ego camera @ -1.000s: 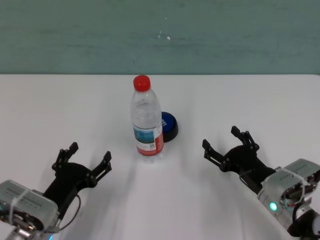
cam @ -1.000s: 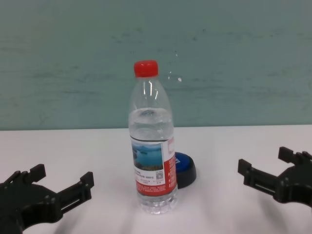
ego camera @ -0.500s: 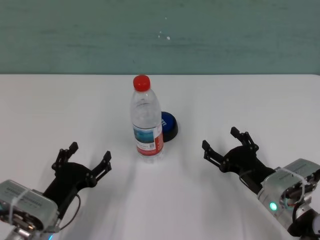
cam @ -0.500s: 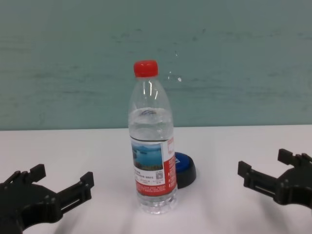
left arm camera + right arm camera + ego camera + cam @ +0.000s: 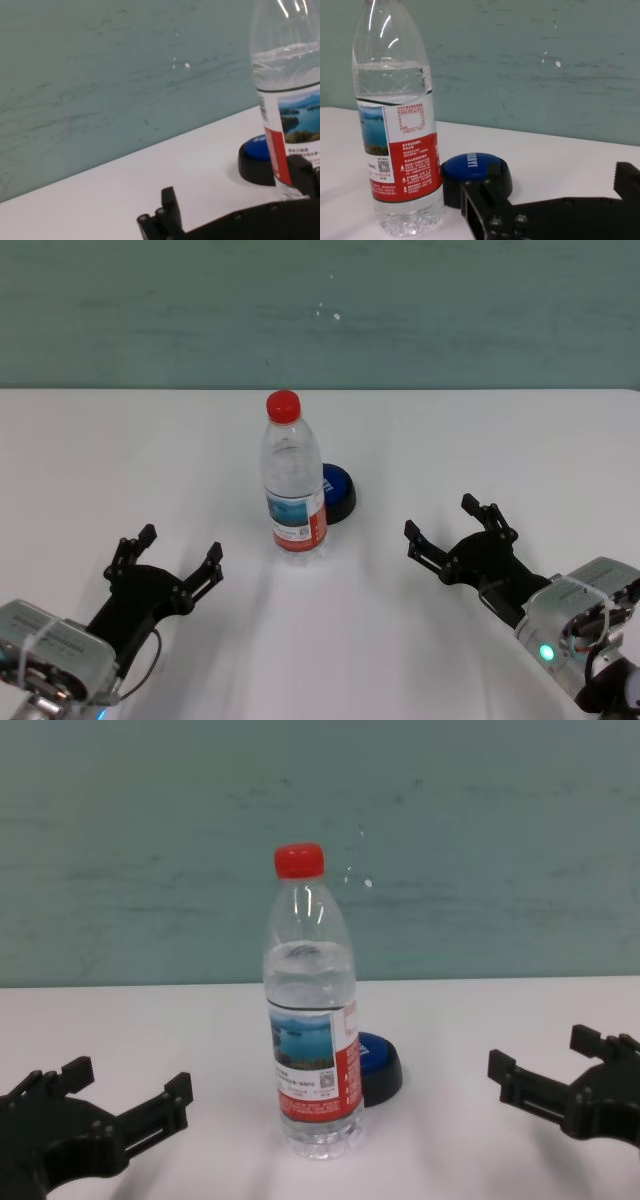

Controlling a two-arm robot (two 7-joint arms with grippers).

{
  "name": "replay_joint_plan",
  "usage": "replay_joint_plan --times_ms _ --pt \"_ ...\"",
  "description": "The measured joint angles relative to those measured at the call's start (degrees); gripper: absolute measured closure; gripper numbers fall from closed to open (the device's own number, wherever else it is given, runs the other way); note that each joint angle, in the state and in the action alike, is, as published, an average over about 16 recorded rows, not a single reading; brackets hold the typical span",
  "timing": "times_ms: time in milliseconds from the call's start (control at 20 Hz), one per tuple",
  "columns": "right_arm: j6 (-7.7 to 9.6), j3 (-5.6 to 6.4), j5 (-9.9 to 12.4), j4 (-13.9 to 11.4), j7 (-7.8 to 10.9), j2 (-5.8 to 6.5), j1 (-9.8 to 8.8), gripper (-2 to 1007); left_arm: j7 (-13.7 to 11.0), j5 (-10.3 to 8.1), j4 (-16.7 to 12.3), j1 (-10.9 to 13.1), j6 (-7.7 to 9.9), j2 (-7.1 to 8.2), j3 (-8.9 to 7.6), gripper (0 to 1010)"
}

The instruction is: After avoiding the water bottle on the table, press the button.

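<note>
The table [image 5: 480, 440] is a plain white top that fills the head view from side to side, and it ends at a far edge against a teal-green wall [image 5: 150, 310] that is scuffed and carries a few small pale specks. The bottle [image 5: 293, 480] stands upright near the middle of the table, red cap on, water up to its shoulder and a lake-picture label around its lower half. The button [image 5: 337, 492] sits just behind it and a little to the right, its blue dome on a black base partly hidden by the bottle in the chest view; whether the two touch is not clear. The left gripper [image 5: 167, 554] rests low over the near left part of the table, fingers spread wide and grasping nothing, well apart from the bottle. The right gripper [image 5: 447, 527] sits over the near right part, likewise spread and empty, pointing towards the button with bare table between them.
</note>
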Motion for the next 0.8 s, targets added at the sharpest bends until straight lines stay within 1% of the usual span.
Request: replay_joint_plan --times_ms 800 --pt "0.0 0.0 0.0 -0.1 -0.06 0.0 0.0 1 0.0 0.0 0.0 0.0 0.0 0.0 0.0 10"
